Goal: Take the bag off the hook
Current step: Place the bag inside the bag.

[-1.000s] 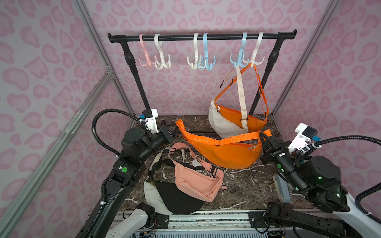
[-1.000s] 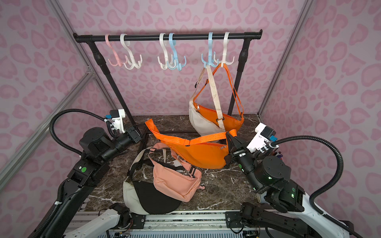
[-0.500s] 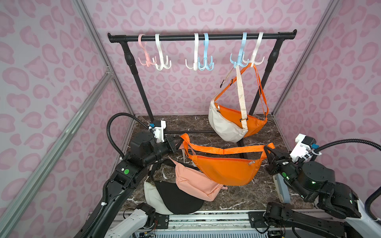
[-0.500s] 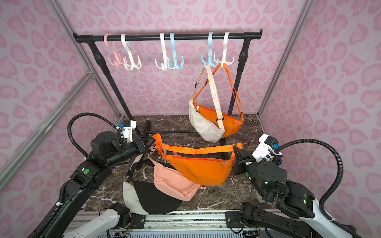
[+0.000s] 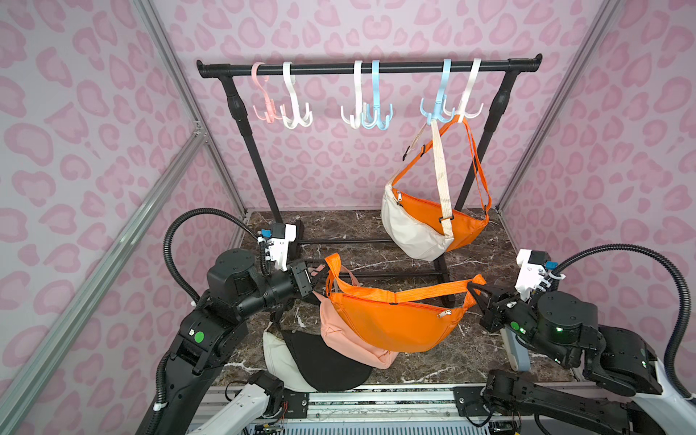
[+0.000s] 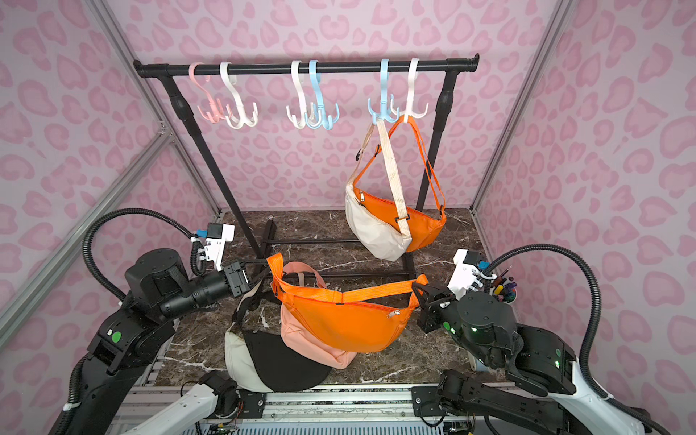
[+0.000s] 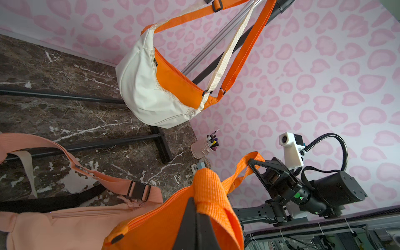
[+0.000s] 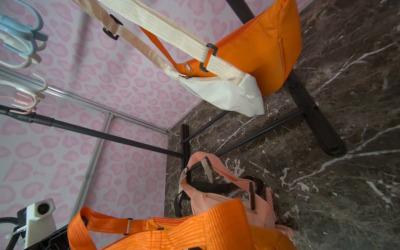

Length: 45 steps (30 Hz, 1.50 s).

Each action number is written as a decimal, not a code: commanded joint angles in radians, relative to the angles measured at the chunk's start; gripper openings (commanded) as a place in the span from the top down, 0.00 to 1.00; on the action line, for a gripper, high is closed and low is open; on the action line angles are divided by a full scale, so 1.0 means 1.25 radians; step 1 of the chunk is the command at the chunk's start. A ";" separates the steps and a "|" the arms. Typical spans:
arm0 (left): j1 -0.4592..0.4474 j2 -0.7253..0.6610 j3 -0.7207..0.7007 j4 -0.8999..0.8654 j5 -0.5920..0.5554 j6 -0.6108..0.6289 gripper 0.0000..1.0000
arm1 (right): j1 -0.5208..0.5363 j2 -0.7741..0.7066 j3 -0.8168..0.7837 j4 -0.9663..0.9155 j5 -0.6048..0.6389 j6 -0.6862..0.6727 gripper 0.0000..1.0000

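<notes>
Orange bag [image 5: 391,327] hung clear of the rack, slung by its strap [image 5: 425,292] between the two grippers. The left gripper [image 5: 321,274] had its fingers pressed together on the strap's loop at one end. The right gripper [image 5: 473,289] pinched the webbing at the other end, where the strap met the pouch. The pouch sagged between them above the marble tabletop [image 5: 470,350], in front of the rack's base [image 5: 441,269].

Under its lower edge lay a pink bag [image 5: 333,335], which overlapped a black-and-cream bag [image 5: 312,365]. Whether the held pouch touched the pink one could not be told. Behind, a cream bag [image 5: 406,229] and a second orange bag [image 5: 463,226] hung from the blue hook [image 5: 437,109] and the white hook [image 5: 467,109] on the rail [image 5: 327,69], apart from the held one.

Both arms reached in low from the near corners, forearms roughly level, wrists pointing toward each other across the table.
</notes>
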<state>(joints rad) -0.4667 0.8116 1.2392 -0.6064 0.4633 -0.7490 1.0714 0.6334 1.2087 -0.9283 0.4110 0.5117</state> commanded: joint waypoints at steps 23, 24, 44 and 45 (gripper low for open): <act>0.002 0.206 -0.283 0.141 -0.220 0.019 0.97 | -0.218 -0.011 -0.323 0.060 0.127 0.090 1.00; 0.002 0.218 -0.286 0.143 -0.221 0.019 0.97 | -0.257 -0.023 -0.346 0.066 0.104 0.096 1.00; 0.002 0.411 -0.295 0.216 -0.187 0.041 0.93 | -0.444 0.043 -0.479 0.177 -0.010 0.098 0.87; 0.001 0.417 -0.294 0.217 -0.184 0.041 0.92 | -0.445 0.041 -0.491 0.180 -0.011 0.111 0.85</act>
<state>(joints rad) -0.4664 1.3182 0.8654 -0.3630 0.2283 -0.7071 0.5167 0.6842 0.6193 -0.7185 0.3706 0.6022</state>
